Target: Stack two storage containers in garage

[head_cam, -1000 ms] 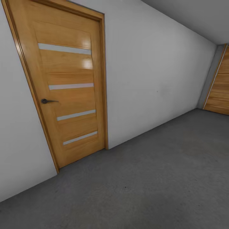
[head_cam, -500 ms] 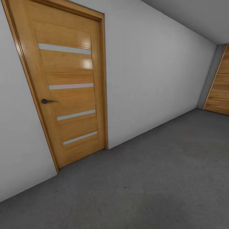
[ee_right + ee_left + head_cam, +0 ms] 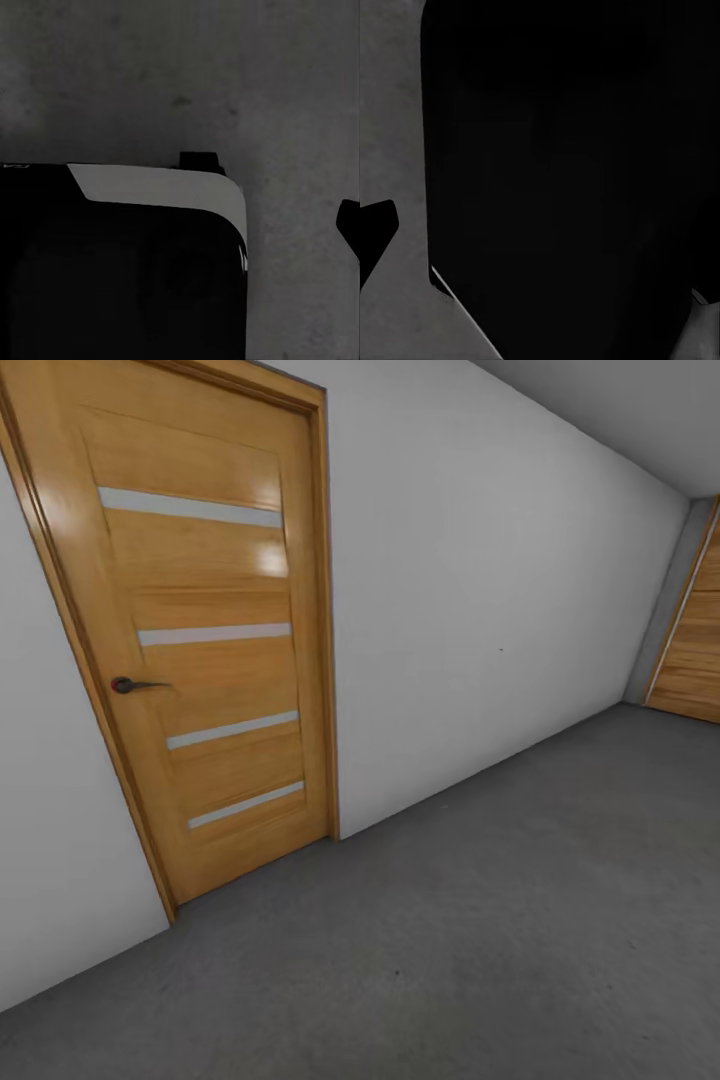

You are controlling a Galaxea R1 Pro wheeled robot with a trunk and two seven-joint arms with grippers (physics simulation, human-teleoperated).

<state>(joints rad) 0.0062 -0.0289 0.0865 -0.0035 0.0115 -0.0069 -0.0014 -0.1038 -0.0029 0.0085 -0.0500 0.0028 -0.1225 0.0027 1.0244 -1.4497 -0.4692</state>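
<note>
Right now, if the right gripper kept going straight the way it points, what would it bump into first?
Most likely the grey concrete floor, which lies ahead in the right wrist view. A dark, white-edged part of the robot sits nearby, so depth is uncertain.

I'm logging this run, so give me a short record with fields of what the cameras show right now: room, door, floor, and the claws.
room: bare space with a white wall and grey ceiling
door: closed wooden door with four pale horizontal strips and a dark lever handle, at the head view's left
second wooden door: partly seen at the far right
floor: rough dark-grey concrete
wrist views: dark robot bodywork over grey concrete
claws: state cannot be told
</note>
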